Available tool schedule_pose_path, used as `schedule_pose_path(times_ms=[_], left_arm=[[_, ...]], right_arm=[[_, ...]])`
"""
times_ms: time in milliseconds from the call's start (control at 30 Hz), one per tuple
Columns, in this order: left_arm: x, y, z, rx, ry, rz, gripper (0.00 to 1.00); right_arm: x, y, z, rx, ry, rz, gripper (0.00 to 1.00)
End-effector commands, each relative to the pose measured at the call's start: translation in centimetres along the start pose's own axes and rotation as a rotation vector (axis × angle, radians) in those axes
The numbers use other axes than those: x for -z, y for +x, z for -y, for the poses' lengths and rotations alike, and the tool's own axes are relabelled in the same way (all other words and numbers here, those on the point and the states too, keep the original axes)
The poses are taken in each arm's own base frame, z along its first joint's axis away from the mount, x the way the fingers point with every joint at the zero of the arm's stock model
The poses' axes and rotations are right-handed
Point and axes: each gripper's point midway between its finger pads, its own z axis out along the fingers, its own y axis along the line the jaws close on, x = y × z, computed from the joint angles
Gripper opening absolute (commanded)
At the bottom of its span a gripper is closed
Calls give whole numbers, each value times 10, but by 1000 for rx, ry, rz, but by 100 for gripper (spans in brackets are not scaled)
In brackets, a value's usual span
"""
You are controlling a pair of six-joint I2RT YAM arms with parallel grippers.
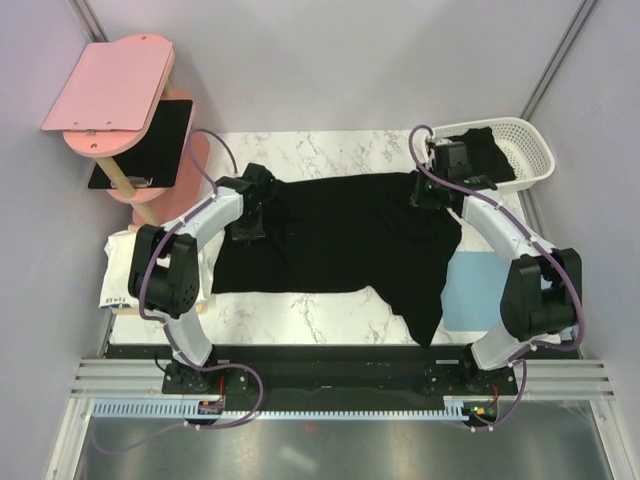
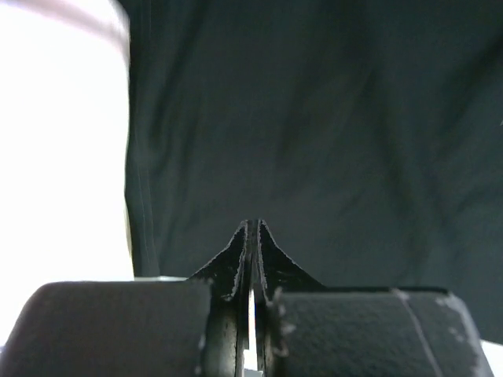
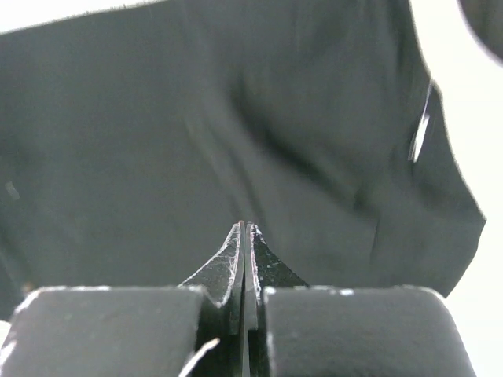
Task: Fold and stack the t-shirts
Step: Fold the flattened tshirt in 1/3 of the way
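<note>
Near to far. At the near edge we are seeing both arm bases bolted to the desk point(image 1: 330, 312), a white marble top. A pale blue mat point(image 1: 475, 290) is lying at the near right, and a white cloth point(image 1: 122, 268) is lying at the near left beside the left arm. One black shirt point(image 1: 330, 240) is spreading across the middle of the desk, with its near-right flap reaching down to the mat's left edge. The left pincer point(image 2: 250, 232) is shut and empty above the left part of the shirt. The right pincer point(image 3: 244, 232) is shut and empty above it near the far right corner, and the far hem is running straight. Further back on the right, a white basket point(image 1: 535, 150) is holding a second shirt point(image 1: 490, 155), crumpled. At the far left we are noting a pink stand point(image 1: 105, 85) carrying a black panel point(image 1: 150, 145).
</note>
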Motion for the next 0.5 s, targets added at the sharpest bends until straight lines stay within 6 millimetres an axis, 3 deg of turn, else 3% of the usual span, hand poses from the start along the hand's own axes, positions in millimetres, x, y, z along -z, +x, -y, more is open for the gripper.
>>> schedule_pose_path(times_ms=[0,33,67,100,133,167,200,267,300,467], left_arm=[[23,26,-1,145,80,34,2],[24,32,1,157,98,28,2],[29,44,0,165,125,25,10],[31,47,2,177,149,31,17],[35,51,4,192,178,36,28],[41,62,5,211,217,35,54],[46,65,6,229,243,46,63],[47,77,5,279,263,51,77],[58,76,2,301,286,93,80],[64,85,-13,384,270,152,88]], right_arm=[[17,91,10,-93,-12,-177,0],[22,100,8,-113,-26,-187,1],[34,98,1,-148,-61,-157,9],[38,119,3,-176,-70,-192,18],[45,126,-3,-196,-104,-201,24],[58,124,-6,-210,-124,-167,34],[61,143,-4,-254,-118,-196,42],[79,152,-5,-287,-130,-180,55],[83,167,-1,-317,-115,-199,59],[123,193,-1,-404,-124,-195,66]])
